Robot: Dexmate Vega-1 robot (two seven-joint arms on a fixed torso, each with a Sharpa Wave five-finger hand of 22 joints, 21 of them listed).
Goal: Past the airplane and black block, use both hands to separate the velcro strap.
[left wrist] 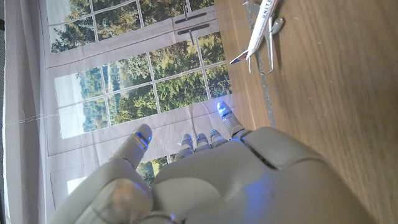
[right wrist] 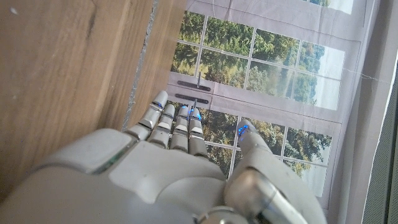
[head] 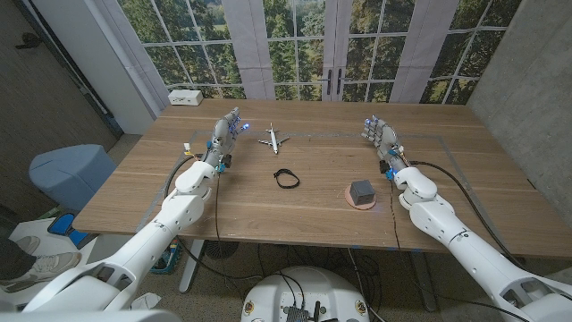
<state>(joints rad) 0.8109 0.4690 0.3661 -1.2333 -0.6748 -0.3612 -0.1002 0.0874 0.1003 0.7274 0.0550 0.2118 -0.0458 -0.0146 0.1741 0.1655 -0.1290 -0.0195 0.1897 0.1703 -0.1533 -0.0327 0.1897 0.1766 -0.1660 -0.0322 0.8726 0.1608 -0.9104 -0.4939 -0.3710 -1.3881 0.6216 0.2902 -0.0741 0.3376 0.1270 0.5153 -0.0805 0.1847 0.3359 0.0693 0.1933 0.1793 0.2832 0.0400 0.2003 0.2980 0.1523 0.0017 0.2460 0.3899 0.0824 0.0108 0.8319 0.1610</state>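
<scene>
Two hands stand raised over the far half of the table (head: 134, 192) as I watch through the head camera — my left hand (head: 228, 131) at ten o'clock, my right hand (head: 379, 135) at two o'clock, each holding nothing, fingers (left wrist: 142, 138) extended and slightly apart. Between them, at twelve o'clock, sits the toy airplane (head: 273, 140). Nearer me, at the table's centre, the black velcro strap (head: 286, 178) lies in a closed loop — well apart from both hands. At four o'clock from the strap, the black block (head: 361, 190) rests on a round pinkish coaster (head: 362, 202).
</scene>
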